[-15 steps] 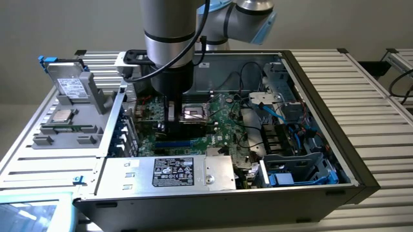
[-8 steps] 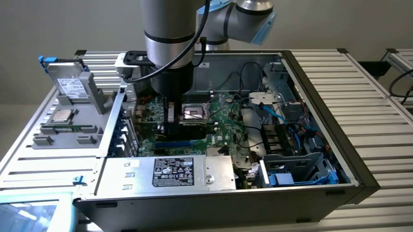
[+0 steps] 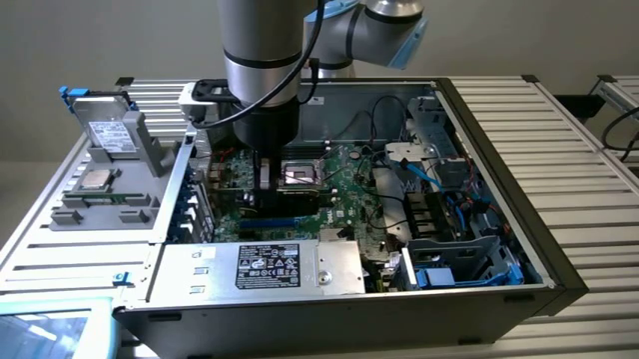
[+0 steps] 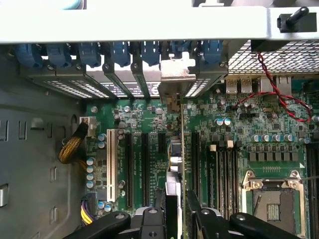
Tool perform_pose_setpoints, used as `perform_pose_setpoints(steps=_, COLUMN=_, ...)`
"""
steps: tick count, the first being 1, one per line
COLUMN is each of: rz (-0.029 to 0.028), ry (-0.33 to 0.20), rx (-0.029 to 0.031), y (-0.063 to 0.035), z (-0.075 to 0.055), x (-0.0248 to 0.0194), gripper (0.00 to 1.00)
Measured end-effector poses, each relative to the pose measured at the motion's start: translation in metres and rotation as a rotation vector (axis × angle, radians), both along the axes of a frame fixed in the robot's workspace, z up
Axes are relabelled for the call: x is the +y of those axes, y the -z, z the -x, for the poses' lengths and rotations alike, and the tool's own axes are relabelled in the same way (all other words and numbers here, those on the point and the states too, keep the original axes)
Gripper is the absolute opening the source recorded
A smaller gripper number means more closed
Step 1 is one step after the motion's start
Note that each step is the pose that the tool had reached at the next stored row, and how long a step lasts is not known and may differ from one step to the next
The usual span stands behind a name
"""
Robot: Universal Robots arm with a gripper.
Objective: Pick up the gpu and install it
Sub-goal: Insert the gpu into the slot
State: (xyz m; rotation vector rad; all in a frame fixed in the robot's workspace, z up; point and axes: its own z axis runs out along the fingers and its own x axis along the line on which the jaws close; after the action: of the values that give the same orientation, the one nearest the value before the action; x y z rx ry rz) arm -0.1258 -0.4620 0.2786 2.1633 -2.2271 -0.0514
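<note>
My gripper [image 3: 263,179] reaches straight down into the open computer case [image 3: 499,224], over the green motherboard [image 3: 340,202]. In the wrist view the gripper [image 4: 180,211] is shut on the gpu [image 4: 181,149], a thin card seen edge-on between the two black fingers [image 4: 197,211]. The card runs from the fingers toward the rear of the case, above the long black slots [image 4: 144,169]. Its silver bracket [image 4: 177,69] sits at the row of rear slot openings. In the exterior view the gpu [image 3: 284,199] is a dark slab just below the gripper. I cannot tell whether it is seated in a slot.
A grey fixture [image 3: 120,187] outside the case holds a silver processor chip [image 3: 97,178] and a drive [image 3: 110,134]. Inside are the empty processor socket [image 4: 271,199], a white slot [image 4: 110,164], yellow cables [image 4: 70,149], a red-black wire [image 4: 279,94] and the power supply [image 3: 269,265].
</note>
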Motion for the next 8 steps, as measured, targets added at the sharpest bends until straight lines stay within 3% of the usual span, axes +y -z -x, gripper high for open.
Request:
perform_pose_setpoints(steps=6, rz=0.0000, ry=0.000, rx=0.0004, y=0.0026, z=0.0001, x=0.0009, gripper=0.28)
perform_pose_setpoints(steps=8, rz=0.0002, ry=0.000, rx=0.0011, y=0.0033, z=0.0001, x=0.0048, gripper=0.28)
